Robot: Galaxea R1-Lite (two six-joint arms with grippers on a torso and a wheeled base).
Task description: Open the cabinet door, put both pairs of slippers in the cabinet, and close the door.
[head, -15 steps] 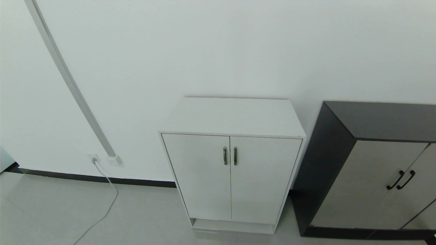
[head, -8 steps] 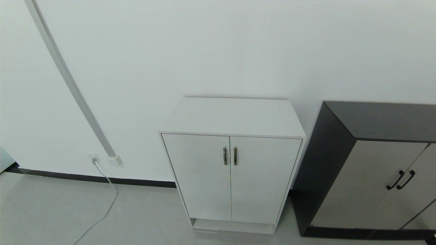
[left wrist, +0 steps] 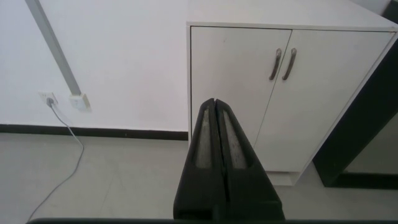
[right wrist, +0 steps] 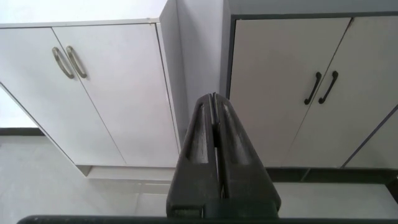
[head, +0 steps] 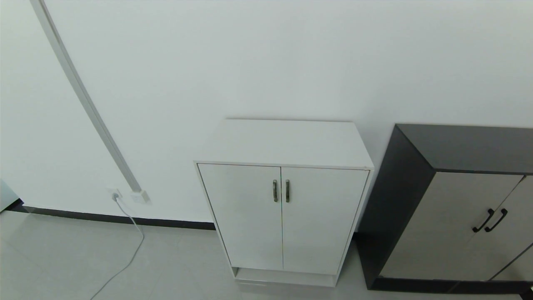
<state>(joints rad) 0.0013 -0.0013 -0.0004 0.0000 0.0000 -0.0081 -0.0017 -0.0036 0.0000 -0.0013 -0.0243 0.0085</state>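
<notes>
one cabinet (head: pixel 283 141), two shut doors (head: pixel 245 216): 1 o'clock from left end effector (left wrist: pixel 215 101), 11 from right end effector (right wrist: pixel 214 96), both clenched.

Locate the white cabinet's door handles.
In the head view, the handles sit side by side at the centre seam of the white cabinet, left of the black cabinet.

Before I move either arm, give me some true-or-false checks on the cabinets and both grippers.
Both doors of the white cabinet are shut. True.
The left gripper is open. False: it is shut, with nothing in it.
The right gripper is shut and empty. True.
The dark cabinet stands left of the white cabinet. False: it stands to its right.
A cable runs from the wall socket down onto the floor. True.
The white cabinet's handles sit at the doors' outer edges. False: they sit together at the middle.
</notes>
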